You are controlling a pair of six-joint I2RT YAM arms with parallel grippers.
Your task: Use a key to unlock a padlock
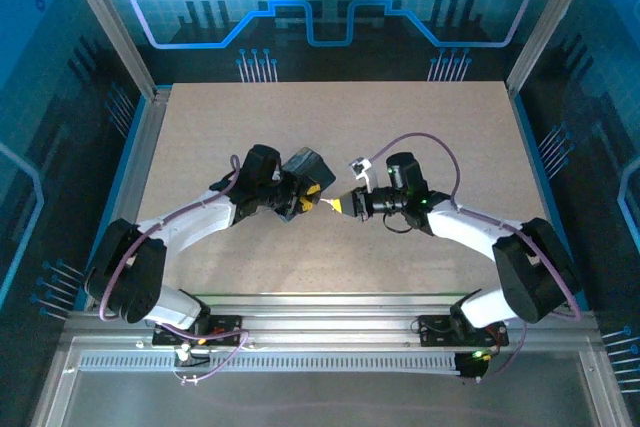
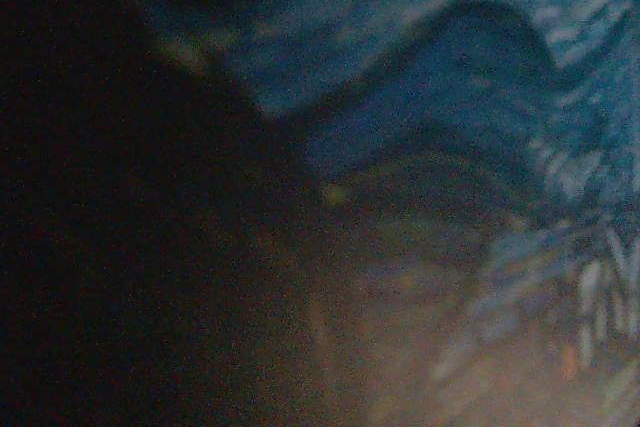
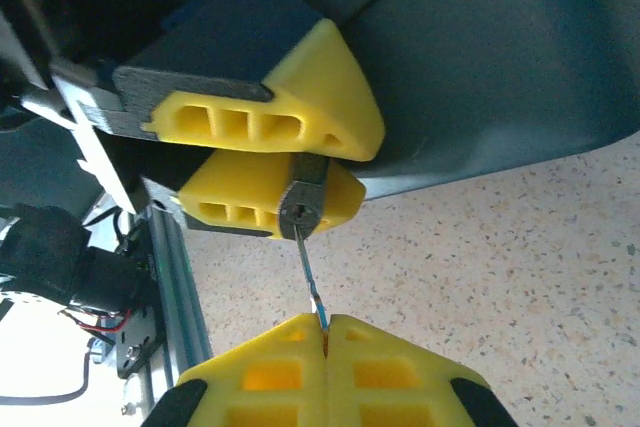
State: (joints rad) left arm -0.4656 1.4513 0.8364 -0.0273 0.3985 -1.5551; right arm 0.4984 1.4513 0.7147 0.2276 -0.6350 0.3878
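**A:** Two claws face tip to tip from above: your left gripper (image 1: 310,198) and your right gripper (image 1: 340,205).
**B:** And the left wrist?
**A:** Blurred blue swirls (image 2: 420,67); no help to you.
**B:** Right wrist?
**A:** Your left gripper clamps the padlock (image 3: 304,195). Your right gripper is pinched tight on the key (image 3: 309,275), blade at the keyhole (image 3: 297,213). You're at insertion, I judge: push straight, then twist.
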